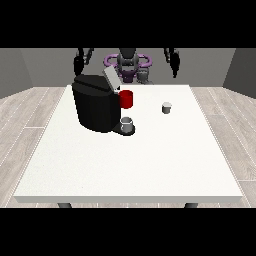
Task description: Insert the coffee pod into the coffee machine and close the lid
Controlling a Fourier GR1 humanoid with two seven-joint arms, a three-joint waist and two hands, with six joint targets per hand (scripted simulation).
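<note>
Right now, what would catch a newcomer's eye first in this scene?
The big black coffee machine at the table's back left, its lid raised. A red pod holder is on its right side, and a small grey coffee pod sits alone to the right.

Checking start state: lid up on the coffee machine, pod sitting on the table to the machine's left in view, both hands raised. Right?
Not quite: the front view shows the coffee pod to the right of the coffee machine, on the table. The lid is up; both hands are raised.
</note>
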